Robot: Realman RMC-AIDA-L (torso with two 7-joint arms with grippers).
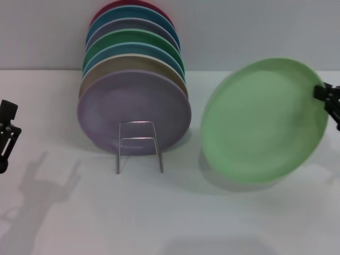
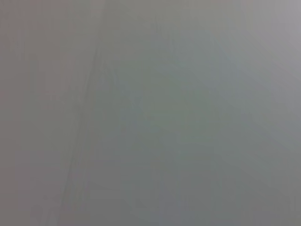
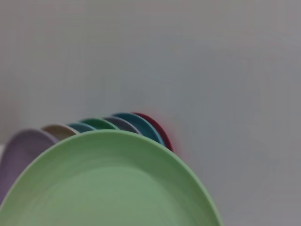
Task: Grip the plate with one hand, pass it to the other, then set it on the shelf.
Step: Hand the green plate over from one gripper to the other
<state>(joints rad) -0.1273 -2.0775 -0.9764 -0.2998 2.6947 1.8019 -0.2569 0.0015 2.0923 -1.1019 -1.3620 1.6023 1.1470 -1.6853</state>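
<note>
- Two end effectors showed in my head view: the right end effector (image 1: pixel 330 103) at the far right edge, pinching the rim of the pastel-green plate (image 1: pixel 264 121), and the left end effector (image 1: pixel 6 133) at the far left edge, well above the white tabletop (image 1: pixel 175 212).
- Whether the left end effector's fingers were spread or pressed together, I could not tell; only part of its black body was in frame, and its own wrist view gave me a blank grey field.
- Held tilted, close to upright, the plate faced my head camera, its lower edge near the tabletop or resting on it; I could not tell which.
- From the right wrist view the plate (image 3: pixel 108 183) filled the lower part, with the rims of the racked plates fanning out beyond it.
- Between the two arms stood the wire plate rack (image 1: pixel 139 146), its front loop in front of the lilac plate (image 1: pixel 133 111), and behind that a row of tan, blue, darker green, grey-lilac, teal and red plates.
- The plate lay wholly on the right side, with the rack between it and the left end effector; its free rim pointed toward the rack and the left arm.
- I judged the grip done and the handover not yet begun; the left arm would have to cross in front of the rack to reach that free rim.
</note>
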